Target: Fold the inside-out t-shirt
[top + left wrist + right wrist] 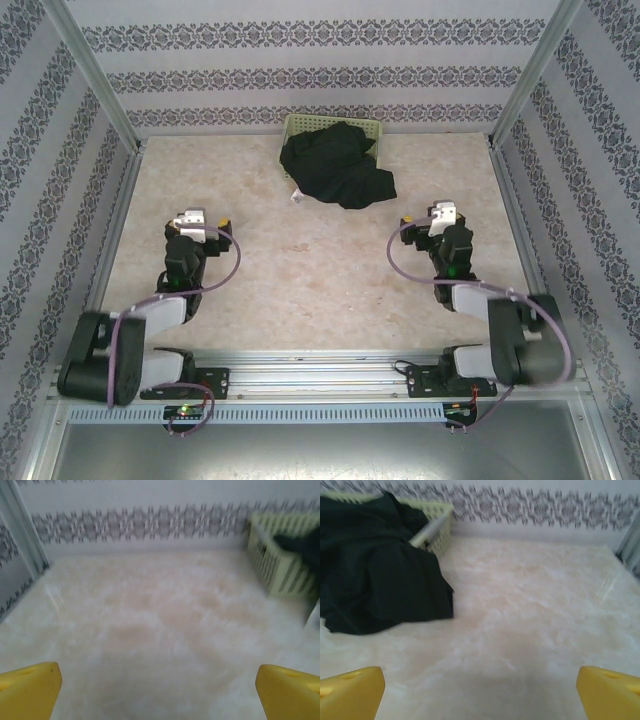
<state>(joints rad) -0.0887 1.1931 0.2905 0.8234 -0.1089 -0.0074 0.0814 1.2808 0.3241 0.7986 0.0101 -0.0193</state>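
Two claws, the left claw and the right claw, stand wide open, gripping nothing, over the table. Ahead and between them sits a pale green basket. The black t-shirt lies partly in it, spilling over its near wall onto the table. Its white tag is too small to read.

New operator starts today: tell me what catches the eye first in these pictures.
The black t-shirt stands out most, a crumpled heap spilling from the pale green basket at the far edge of the table. Nearer, the left gripper and right gripper sit open and empty, apart from it.
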